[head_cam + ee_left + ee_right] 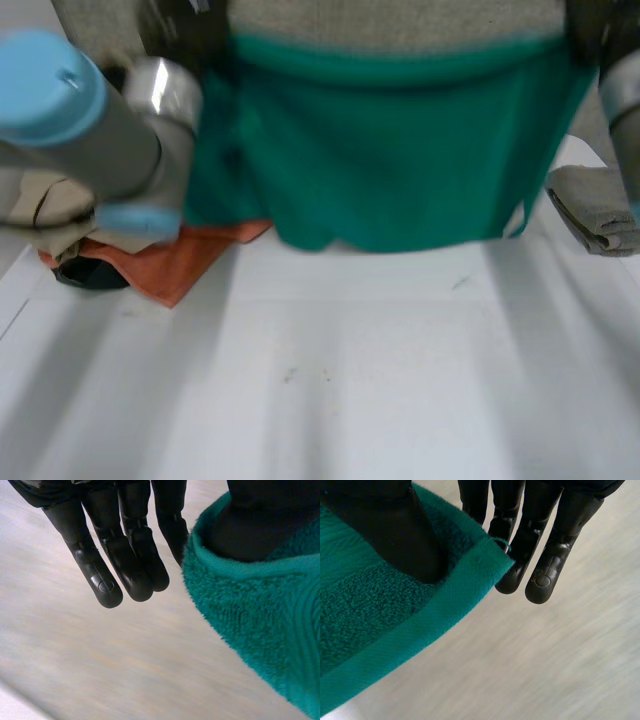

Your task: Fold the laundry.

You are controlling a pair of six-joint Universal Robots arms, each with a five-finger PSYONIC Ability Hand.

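Green towel [400, 150] held up above the far part of the white table [350, 400], spread wide. Long axis running side to side between the two arms, short axis hanging down, lower edge slightly wavy. Looped terry pile, thick and fuzzy, with a flat woven band and a smooth hem along one edge.

Left hand [127, 545] gripping the towel near one upper corner: thumb dug into the pile, cloth pinched against the nearest finger, other fingers straight and free beside the cloth. Right hand [540, 540] clamped on the opposite corner in the same way — thumb pressed down on the terry just inside the hem, fingers straight behind the cloth, a loose thread at the corner's tip.

Left arm [90, 130] close to the camera, grey with a light-blue cap, covering the towel's left end. Under it on the table a heap — orange cloth [175, 265] flat with a pointed corner, beige cloth [40, 205] crumpled on top, something dark [90, 275] at the heap's edge. By the right arm [622, 100], a folded grey-beige cloth [595, 215], lying just beside the towel's right end.
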